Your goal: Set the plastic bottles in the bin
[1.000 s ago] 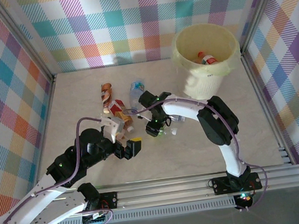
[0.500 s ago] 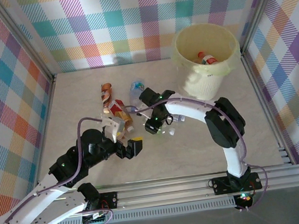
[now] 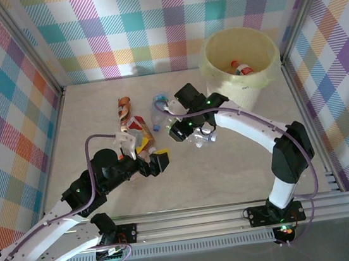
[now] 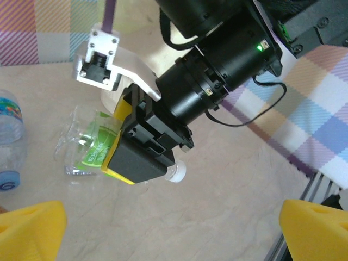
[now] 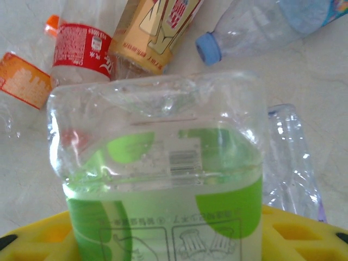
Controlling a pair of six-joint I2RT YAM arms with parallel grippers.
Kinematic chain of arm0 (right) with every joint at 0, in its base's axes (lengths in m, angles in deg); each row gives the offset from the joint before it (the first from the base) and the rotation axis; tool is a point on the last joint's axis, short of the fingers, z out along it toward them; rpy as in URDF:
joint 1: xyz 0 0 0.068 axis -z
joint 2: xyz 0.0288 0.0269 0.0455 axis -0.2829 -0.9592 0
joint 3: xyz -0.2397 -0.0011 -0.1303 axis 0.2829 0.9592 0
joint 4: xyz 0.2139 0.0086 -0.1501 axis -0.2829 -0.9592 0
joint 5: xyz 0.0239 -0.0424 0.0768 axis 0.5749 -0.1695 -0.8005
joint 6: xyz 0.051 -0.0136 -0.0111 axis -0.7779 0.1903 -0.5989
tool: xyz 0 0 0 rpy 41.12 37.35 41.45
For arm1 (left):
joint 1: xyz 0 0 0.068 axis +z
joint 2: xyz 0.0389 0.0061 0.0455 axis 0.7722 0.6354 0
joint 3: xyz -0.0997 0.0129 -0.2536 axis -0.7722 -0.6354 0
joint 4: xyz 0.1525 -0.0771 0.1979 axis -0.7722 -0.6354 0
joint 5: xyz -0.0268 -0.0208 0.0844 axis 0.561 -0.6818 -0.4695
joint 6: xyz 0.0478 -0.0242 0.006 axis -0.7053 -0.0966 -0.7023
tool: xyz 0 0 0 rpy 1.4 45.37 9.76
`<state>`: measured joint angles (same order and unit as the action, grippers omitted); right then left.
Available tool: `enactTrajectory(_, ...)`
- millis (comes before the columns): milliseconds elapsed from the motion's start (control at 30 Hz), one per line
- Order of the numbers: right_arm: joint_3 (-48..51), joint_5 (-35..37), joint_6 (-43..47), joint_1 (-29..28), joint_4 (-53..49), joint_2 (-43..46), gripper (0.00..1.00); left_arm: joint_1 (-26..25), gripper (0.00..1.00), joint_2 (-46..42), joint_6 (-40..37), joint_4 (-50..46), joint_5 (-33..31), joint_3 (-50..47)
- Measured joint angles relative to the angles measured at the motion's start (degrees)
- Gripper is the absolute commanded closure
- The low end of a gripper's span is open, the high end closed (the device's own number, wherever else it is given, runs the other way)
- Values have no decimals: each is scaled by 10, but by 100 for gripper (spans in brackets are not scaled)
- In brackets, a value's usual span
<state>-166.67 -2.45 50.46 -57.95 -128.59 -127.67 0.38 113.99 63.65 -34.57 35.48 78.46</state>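
A clear bottle with a green label (image 5: 163, 179) is held in my right gripper (image 5: 168, 239), its yellow fingers (image 5: 304, 228) shut on both sides of it. From above, that gripper (image 3: 184, 131) holds the bottle (image 3: 201, 138) over the table's middle, left of the bin (image 3: 252, 92). The left wrist view shows the same bottle (image 4: 92, 147) and its white cap (image 4: 176, 173). My left gripper (image 3: 156, 162) is open and holds nothing. One bottle with a red label (image 3: 241, 67) lies in the cream bin.
Loose bottles lie on the table behind and left of the grippers: a red-label one (image 5: 81, 46), a brown-label one (image 5: 155, 32), a blue-capped clear one (image 5: 255, 27), an orange-label one (image 5: 22, 79) and a crushed clear one (image 5: 291, 157). Checked walls close in three sides.
My right gripper has risen with the green-label bottle. The left gripper has crept slightly back and right.
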Motion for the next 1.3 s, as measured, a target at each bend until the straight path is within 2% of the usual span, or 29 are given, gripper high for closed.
enactTrajectory(267,-21,10,-35,16,16,30,44,0,0,55,7,49,9,3)
enactTrajectory(700,-73,64,-82,80,87,103,43,0,0,108,8,93,118,26)
enactTrajectory(967,-123,129,-121,136,123,105,37,0,0,129,20,96,136,45)
enactTrajectory(1300,-277,191,-142,203,117,35,39,0,0,142,39,86,132,46)
